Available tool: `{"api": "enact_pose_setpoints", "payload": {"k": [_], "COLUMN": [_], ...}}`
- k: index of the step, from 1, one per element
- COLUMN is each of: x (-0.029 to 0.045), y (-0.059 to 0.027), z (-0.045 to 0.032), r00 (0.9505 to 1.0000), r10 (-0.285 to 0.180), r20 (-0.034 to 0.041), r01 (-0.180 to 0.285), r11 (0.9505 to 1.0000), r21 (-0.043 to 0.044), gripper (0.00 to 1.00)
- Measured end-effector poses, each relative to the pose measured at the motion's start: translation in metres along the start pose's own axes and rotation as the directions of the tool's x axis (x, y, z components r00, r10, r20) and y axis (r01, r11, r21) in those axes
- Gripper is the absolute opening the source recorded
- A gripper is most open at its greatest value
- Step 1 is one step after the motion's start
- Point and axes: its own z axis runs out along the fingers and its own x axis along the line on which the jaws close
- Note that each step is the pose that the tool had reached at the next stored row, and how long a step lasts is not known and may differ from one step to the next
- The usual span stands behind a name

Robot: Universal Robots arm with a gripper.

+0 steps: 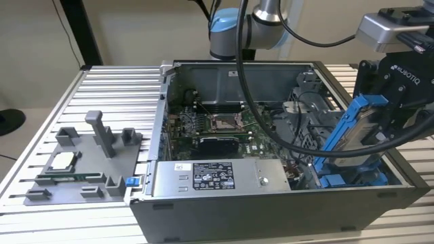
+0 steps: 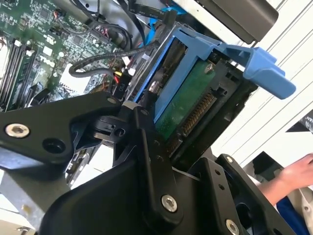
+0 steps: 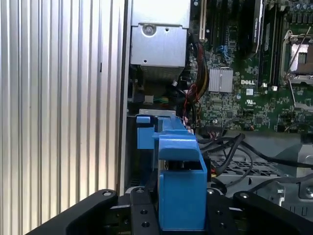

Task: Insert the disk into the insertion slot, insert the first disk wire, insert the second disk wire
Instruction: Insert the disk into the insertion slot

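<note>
My gripper (image 1: 383,124) is shut on the disk (image 1: 358,136), a silver drive in a bright blue caddy frame. The drive hangs tilted, its lower end down inside the open computer case (image 1: 271,208) at the exterior view's right front corner. Just below it are the blue parts of the insertion slot (image 1: 352,179). In the second wrist view the disk (image 2: 188,105) shows its green board and connector edge, with a black finger (image 2: 149,147) pressed on its side. The first wrist view shows the blue caddy (image 3: 180,181) end-on between the jaws. Black wires (image 2: 105,61) lie loose beside the disk.
A grey labelled power-supply box (image 1: 217,178) fills the case's front, with the motherboard (image 1: 217,127) behind it. A grey fixture (image 1: 88,162) with small parts sits on the slatted table at the exterior view's left. A person's hand (image 2: 293,176) shows in the background, well away from the gripper.
</note>
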Motion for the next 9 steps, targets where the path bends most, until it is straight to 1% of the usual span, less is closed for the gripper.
{"api": "enact_pose_setpoints", "payload": {"k": [4, 6, 9], "x": [0.0000, 0.0005, 0.0049], "y": [-0.0020, -0.0029, -0.0030], "z": [0.0028, 0.0043, 0.0045], "r00": [1.0000, 0.9999, 0.9999], "r10": [0.000, 0.000, 0.000], "r20": [0.0089, 0.0114, 0.0168], "r01": [0.000, 0.000, 0.000], "r11": [1.0000, 1.0000, 1.0000], "r21": [0.0001, 0.0002, -0.0008], "gripper": [1.00, 1.00, 1.00]}}
